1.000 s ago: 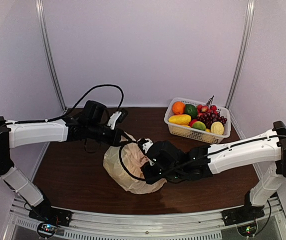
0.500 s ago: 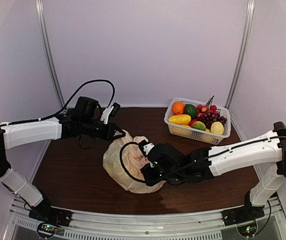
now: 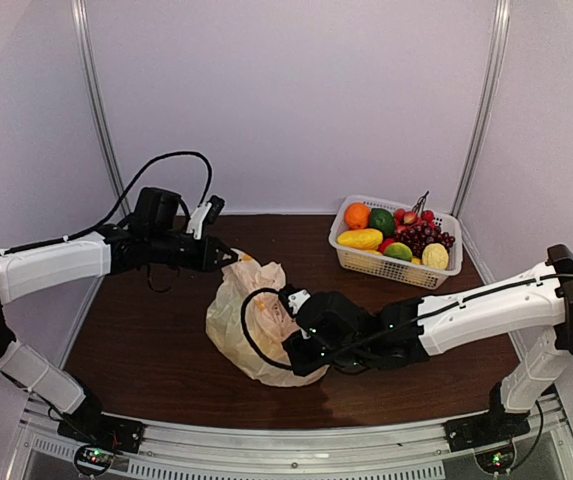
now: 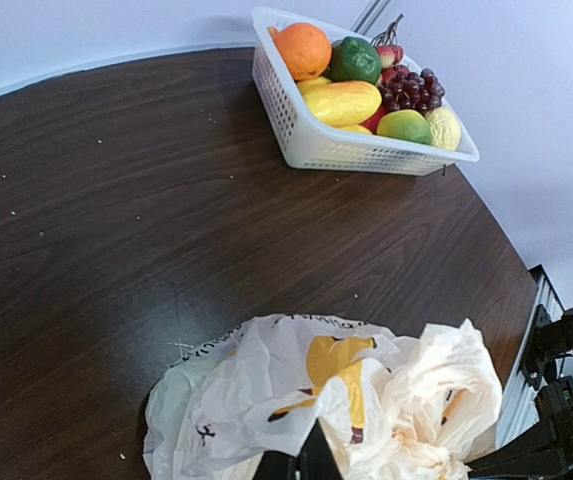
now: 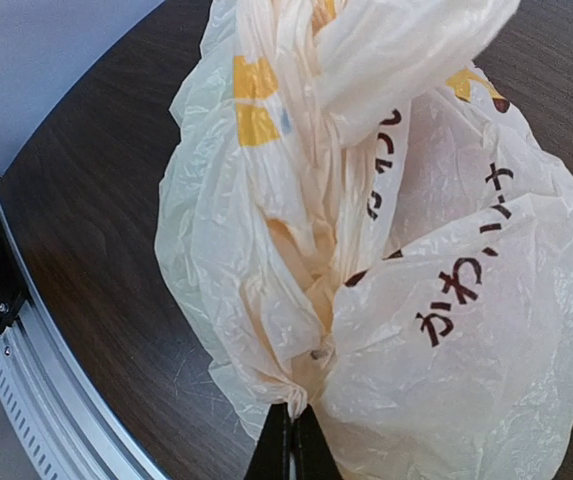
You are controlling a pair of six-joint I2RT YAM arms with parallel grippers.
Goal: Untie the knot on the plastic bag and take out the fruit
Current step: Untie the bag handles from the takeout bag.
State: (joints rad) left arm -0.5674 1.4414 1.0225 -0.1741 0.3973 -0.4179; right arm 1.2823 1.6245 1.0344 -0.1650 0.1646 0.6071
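The plastic bag point(image 3: 248, 325) lies crumpled on the dark table, cream with yellow marks and dark print. My left gripper point(image 3: 229, 262) is shut on a loose upper end of the bag point(image 4: 296, 395) at its far left. My right gripper point(image 3: 288, 348) is shut on a pinch of the bag's plastic point(image 5: 311, 385) at its near right side. A twisted bunch of plastic point(image 5: 311, 260) runs down the bag's middle between the two grips; I cannot tell whether the knot is still tied. The fruit in the bag is hidden by the plastic.
A white lattice basket point(image 3: 384, 268) stands at the back right, also in the left wrist view point(image 4: 336, 152), holding an orange, a green fruit, a long yellow one and dark grapes. The metal rail point(image 5: 26, 400) runs along the table's near edge.
My left gripper has drawn back and to the left with the bag's end, stretching the plastic out. My right gripper has kept its pinch and stayed in place.
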